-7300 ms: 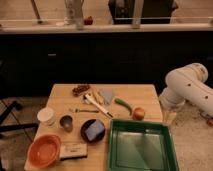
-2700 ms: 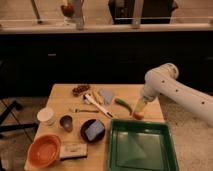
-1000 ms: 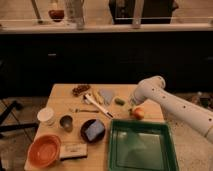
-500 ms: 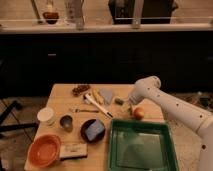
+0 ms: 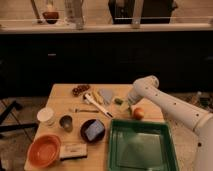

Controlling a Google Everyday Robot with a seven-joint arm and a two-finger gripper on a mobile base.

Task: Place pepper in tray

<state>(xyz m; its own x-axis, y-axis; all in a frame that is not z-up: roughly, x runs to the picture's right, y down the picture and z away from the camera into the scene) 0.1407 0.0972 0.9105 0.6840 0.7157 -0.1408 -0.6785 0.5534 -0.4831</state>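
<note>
Jaws sit at the pepper on the desk, their opening impossible to tell; best close across its middle, then lift clear over the tray rim

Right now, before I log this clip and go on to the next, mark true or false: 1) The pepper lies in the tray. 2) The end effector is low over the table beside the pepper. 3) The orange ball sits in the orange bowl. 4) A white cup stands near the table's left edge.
1) False. The tray holds no pepper; the pepper lies on the table beyond the tray's far rim.
2) True. The end effector is down at the pepper.
3) False. The orange ball rests on the table by the tray's far rim; the orange bowl is at the near left corner.
4) True. The white cup stands there.
</note>
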